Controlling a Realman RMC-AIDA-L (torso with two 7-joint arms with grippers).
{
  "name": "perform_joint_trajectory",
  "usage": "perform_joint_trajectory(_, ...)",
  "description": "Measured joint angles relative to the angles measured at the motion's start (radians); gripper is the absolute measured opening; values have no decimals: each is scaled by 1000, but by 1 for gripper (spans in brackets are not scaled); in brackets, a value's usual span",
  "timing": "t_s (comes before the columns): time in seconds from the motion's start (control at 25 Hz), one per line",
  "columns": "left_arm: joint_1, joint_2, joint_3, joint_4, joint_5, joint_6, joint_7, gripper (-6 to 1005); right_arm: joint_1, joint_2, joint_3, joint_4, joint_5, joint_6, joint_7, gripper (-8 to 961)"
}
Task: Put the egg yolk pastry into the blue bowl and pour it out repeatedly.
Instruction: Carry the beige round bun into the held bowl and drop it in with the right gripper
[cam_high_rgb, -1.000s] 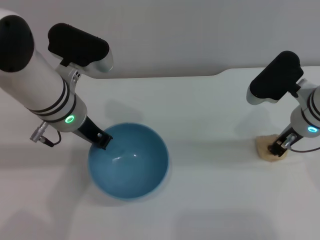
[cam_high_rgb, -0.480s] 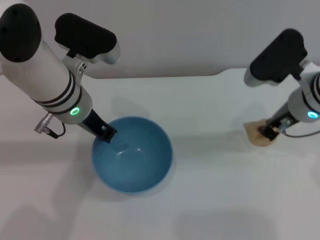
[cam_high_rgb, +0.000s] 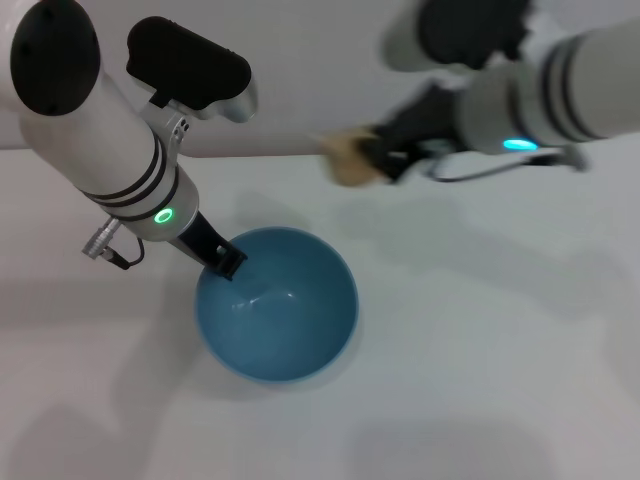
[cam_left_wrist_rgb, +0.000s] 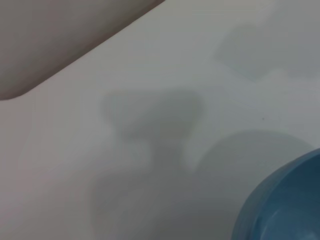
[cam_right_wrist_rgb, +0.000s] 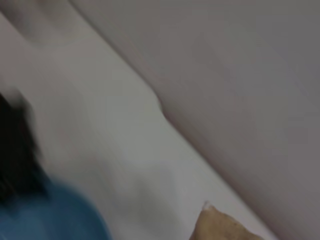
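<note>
blue bowl (cam_high_rgb: 277, 305) held by left gripper (cam_high_rgb: 228, 262), right gripper (cam_high_rgb: 372, 155) carrying egg yolk pastry (cam_high_rgb: 347, 158)

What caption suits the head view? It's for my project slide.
Right gripper carries the egg yolk pastry above the table toward the blue bowl, whose rim the left gripper holds.

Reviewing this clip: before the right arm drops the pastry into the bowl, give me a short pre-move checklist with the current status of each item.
1. Egg yolk pastry held by right gripper: ok, it is lifted off the table.
2. Pastry above the blue bowl: not ok, it appears off to the far right of the rim.
3. Left gripper at the bowl's rim: ok, on the far-left edge.
4. Bowl upright, opening up: ok.
5. Bowl empty: ok, nothing shows inside.
6. Firmness of right grip: cannot tell, blurred.
</note>
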Motion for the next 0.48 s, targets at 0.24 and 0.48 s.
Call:
perform_joint_trajectory(0.24, -1, -2, 1, 0, -4, 3, 0, -1, 2, 1, -140, 8, 88, -177, -42, 54)
perform_joint_trajectory(0.48, -1, -3, 1, 4, -5, 10, 0, -1, -5, 2, -197, 9, 95, -183, 0, 22)
